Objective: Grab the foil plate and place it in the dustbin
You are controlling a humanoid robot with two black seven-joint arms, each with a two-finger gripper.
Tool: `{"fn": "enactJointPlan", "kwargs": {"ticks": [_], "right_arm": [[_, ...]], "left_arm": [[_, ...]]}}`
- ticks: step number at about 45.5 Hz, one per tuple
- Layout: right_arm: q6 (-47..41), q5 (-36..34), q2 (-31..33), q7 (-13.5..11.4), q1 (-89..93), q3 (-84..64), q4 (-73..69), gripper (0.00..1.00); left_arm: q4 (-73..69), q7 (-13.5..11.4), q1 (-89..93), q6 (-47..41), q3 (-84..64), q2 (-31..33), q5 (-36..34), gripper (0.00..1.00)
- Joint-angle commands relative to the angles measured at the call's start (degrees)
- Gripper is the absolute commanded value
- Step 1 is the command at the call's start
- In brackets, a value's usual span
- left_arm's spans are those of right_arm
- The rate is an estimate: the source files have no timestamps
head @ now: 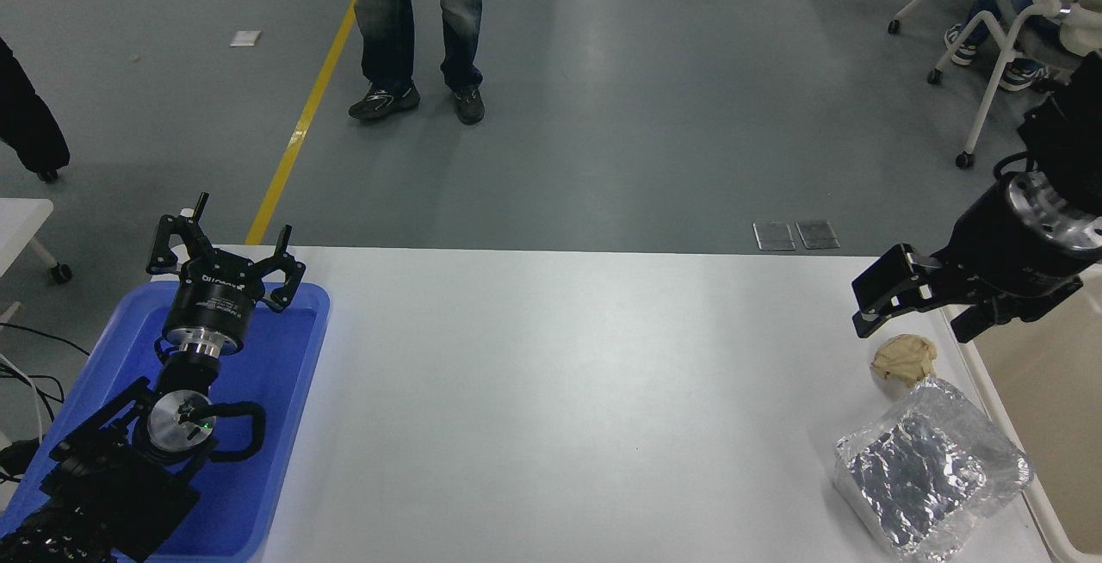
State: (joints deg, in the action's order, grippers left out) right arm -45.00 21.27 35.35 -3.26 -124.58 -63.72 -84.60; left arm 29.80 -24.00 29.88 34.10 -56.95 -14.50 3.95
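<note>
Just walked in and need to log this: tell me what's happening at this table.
The right gripper hangs open above the table's right end, holding nothing. Just below it lies a tan paper wad, and nearer the camera the foil plate sits untouched beside the dustbin. The left gripper is parked over a blue tray.

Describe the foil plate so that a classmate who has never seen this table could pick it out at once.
Look at the white table's near right corner, beside the beige dustbin. The foil plate lies there: shiny, crinkled silver, far bigger than the tan paper wad just beyond it.
</note>
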Motion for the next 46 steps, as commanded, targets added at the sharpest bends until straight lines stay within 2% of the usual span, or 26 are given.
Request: {"fn": "enactJointPlan", "kwargs": {"ticks": [1, 26, 34, 46], "right_arm": [[0.0, 0.0, -0.02, 0.01, 0.66, 0.61, 0.58, 1.0], [0.0, -1.23, 0.42, 0.09, 0.48, -2.2, 5.41, 1.0], [0.0, -1.15, 2.79, 0.09, 0.66, -1.59, 5.67, 1.0], [1.31, -0.18, 3.23, 0.01, 8.91, -1.58, 16.12, 1.0]], "left_arm": [[-0.01, 0.01, 0.0, 0.0, 0.0, 0.0, 0.01, 1.0], [-0.01, 0.01, 0.0, 0.0, 0.0, 0.0, 0.01, 1.0], [0.0, 0.01, 0.0, 0.0, 0.0, 0.0, 0.01, 1.0], [-0.01, 0.01, 0.0, 0.0, 0.0, 0.0, 0.01, 1.0]]}}
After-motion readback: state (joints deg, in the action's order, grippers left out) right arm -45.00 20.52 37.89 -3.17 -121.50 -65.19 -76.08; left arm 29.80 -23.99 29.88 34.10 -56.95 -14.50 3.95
